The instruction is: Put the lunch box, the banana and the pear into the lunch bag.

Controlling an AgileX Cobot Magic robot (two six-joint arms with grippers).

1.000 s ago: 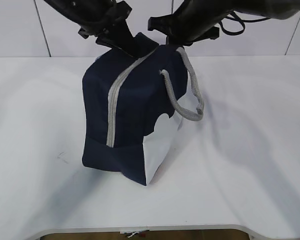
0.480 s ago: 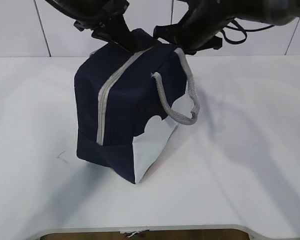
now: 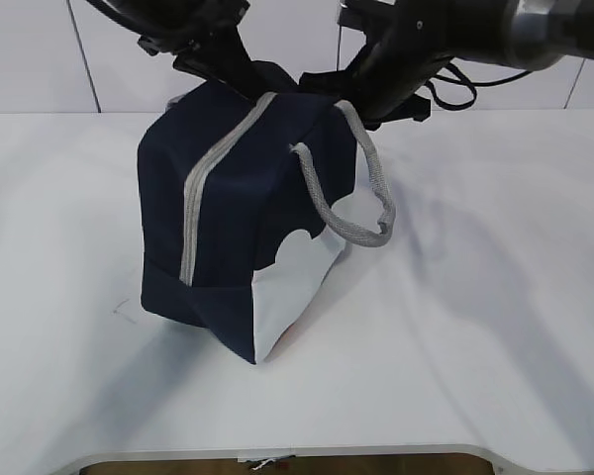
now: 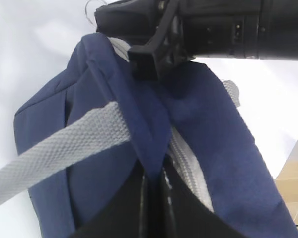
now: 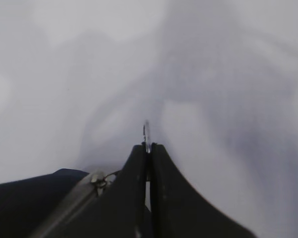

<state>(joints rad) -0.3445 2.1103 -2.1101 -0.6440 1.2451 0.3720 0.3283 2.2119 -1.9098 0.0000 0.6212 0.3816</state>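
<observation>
The navy lunch bag stands tilted on one lower corner on the white table, its grey zipper shut along the top. My left gripper is shut on a fold of bag fabric at the far top end; in the left wrist view its jaws pinch the blue fold. My right gripper is beside it at the same end; in the right wrist view it is shut on the thin metal zipper pull. The lunch box, banana and pear are out of view.
A grey rope handle hangs off the bag's right side; another strap crosses the left wrist view. A white tiled wall runs behind the table. The table's front edge is near the bottom.
My left gripper has moved slightly up and left with the bag's far top end; my right gripper has moved down. The bag has shifted left and tipped further onto its front corner.
</observation>
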